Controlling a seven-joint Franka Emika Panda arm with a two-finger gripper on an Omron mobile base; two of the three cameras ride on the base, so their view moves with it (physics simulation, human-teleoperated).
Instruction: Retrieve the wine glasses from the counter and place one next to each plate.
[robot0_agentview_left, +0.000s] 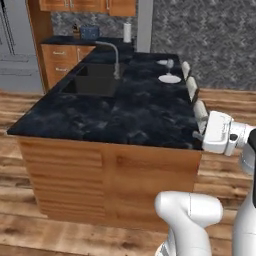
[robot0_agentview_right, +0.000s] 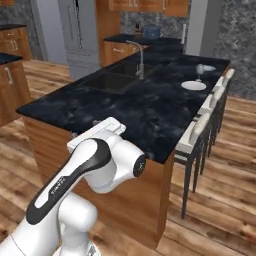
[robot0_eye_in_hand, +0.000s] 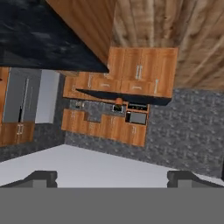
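Facing far cabinets (robot0_eye_in_hand: 131, 74), hand (robot0_eye_in_hand: 112, 177) open wide.

Two plates (robot0_agentview_left: 169, 78) – one wine glass (robot0_agentview_left: 170, 64)

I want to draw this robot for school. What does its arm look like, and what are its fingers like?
The arm is glossy white with fat, rounded segments, and a black band with small pale lettering runs along one link. The boxy white hand sits at its end. The gripper has two small, dark grey, blocky fingertips.
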